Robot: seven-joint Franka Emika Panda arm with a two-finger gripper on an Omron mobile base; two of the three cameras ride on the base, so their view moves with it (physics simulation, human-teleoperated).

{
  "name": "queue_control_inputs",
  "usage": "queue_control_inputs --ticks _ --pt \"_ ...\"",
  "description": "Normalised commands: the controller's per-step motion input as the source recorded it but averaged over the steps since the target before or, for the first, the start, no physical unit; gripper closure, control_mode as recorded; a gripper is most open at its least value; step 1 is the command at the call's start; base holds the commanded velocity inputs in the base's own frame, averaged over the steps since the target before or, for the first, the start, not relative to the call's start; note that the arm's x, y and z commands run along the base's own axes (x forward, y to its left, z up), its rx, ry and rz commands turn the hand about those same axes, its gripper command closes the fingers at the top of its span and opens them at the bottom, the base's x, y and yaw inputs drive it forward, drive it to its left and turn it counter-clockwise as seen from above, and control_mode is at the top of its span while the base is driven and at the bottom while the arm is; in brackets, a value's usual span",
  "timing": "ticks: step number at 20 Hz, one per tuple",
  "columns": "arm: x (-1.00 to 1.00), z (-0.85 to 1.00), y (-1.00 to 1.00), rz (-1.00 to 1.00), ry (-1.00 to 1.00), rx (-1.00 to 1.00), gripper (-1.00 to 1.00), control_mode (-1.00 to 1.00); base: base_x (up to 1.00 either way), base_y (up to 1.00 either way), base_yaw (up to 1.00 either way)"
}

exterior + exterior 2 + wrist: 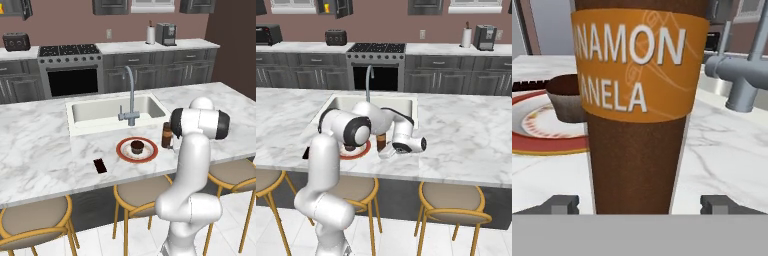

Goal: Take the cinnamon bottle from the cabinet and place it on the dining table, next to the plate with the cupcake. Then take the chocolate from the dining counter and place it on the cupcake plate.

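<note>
We are in a home kitchen: a marble island with inset white sink [80,114], black oven range [70,70], dark grey cabinets [165,70], tan-cushioned bar stools [35,220].

marble counter [40,130], plate [137,149] (cupcake on it), cinnamon bottle [166,135], chocolate [100,165]

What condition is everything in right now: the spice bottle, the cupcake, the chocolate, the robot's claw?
cinnamon bottle: upright on the counter beside the plate
gripper: open, fingers apart on either side of the bottle
cupcake: sitting on the plate
chocolate: flat on the counter, off the plate
</note>
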Motion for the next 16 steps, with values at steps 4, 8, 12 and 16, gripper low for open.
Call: queue_control_inputs --ticks 4,8,12,16 --pt "-0.20 0.00 -0.02 0.00 0.00 -0.03 -1.00 -1.00 0.00 0.00 0.00" --pt "-0.39 0.04 -0.13 0.00 0.00 0.00 -1.00 -1.00 0.00 0.00 0.00" --pt "-0.49 0.04 -0.04 -0.02 0.04 0.00 -1.00 -1.00 0.00 0.00 0.00" --pt "-0.52 0.13 0.07 -0.06 0.00 -0.01 -1.00 -1.00 0.00 0.00 0.00"
